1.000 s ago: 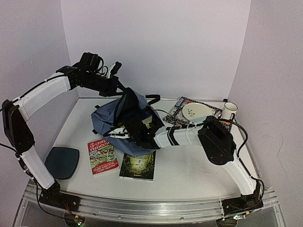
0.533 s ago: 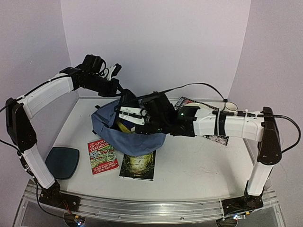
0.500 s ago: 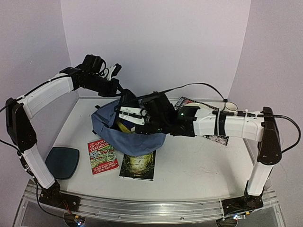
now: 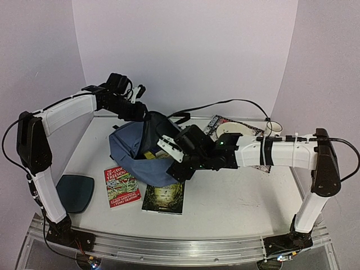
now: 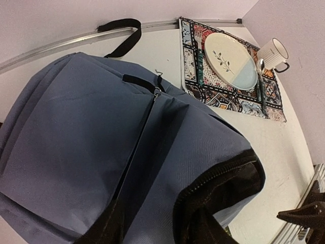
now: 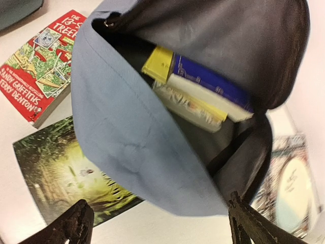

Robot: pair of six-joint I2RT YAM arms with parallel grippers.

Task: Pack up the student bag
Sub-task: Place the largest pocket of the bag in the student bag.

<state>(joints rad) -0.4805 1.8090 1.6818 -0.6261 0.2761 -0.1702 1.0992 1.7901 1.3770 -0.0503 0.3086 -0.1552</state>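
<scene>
Comparing with a moment ago, we see the right gripper (image 4: 175, 159) drawn back from the student bag (image 4: 140, 157), jaws spread and empty. The left gripper (image 4: 142, 117) seems clamped on its rim, mid-counter toward the back edge; books (image 6: 198, 94) show inside.

The student bag (image 6: 127, 132) is showing slate-blue fabric with dark lining. A red book (image 4: 122, 187) and a green-covered book (image 4: 163, 197) are lying beside a dark teal pad (image 4: 73, 192).

Books (image 6: 203, 94) sit inside the student bag (image 4: 132, 152) mid-bench (image 4: 236, 197), two more books (image 4: 122, 187) lie before it, a pad (image 4: 73, 192) front-left, and plate (image 5: 229, 60) on mat (image 5: 195, 76) right.
</scene>
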